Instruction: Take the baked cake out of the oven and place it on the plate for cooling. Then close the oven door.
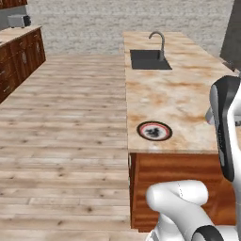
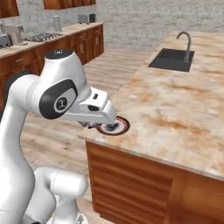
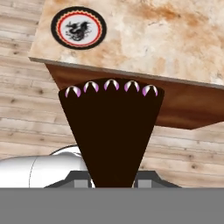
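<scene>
Gripping cake slice (image 3: 111, 131) — claw (image 3: 113, 181); plate (image 3: 78, 27) bare.

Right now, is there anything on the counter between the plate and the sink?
No. In the left base view, only bare marbled counter lies between the plate and the sink. The right base view shows the same bare stretch.

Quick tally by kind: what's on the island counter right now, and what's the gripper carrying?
Plates: 1, the plate near the counter's corner, nothing on it
Sinks: 1, the sink at the far end
Faucets: 1, the faucet by the sink
Cake slices: 1, the dark cake slice in the gripper, not yet on the plate
Total: 4
</scene>
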You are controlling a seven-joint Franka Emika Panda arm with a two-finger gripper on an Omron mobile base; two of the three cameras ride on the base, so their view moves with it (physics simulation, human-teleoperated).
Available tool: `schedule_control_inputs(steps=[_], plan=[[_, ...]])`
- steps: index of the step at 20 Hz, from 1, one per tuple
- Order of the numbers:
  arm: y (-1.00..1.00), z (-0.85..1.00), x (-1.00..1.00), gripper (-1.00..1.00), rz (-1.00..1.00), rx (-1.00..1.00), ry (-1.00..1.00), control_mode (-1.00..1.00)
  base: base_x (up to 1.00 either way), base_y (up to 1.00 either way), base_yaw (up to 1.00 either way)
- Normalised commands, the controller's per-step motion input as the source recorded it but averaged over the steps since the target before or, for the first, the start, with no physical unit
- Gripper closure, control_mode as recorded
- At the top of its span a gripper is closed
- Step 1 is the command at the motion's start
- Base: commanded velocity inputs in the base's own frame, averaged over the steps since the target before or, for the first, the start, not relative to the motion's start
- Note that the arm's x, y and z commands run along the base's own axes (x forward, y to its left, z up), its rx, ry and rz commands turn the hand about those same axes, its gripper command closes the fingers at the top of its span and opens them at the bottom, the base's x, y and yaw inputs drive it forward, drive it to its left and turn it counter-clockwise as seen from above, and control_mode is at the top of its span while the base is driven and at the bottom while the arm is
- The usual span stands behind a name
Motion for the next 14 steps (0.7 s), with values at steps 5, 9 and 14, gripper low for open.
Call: schedule_control_inputs(steps=[5, 9, 14], plan=[[0.0, 0.0, 0.0, 1.0, 0.0, 0.0, 0.0, 1.0, 0.47, 0.73, -0.34], [0.0, 0.0, 0.0, 1.0, 0.0, 0.0, 0.0, 1.0, 0.56, 0.28, -0.24], [0.0, 0.0, 0.0, 1.0, 0.0, 0.0, 0.0, 1.0, 0.48, 0.24, -0.25]])
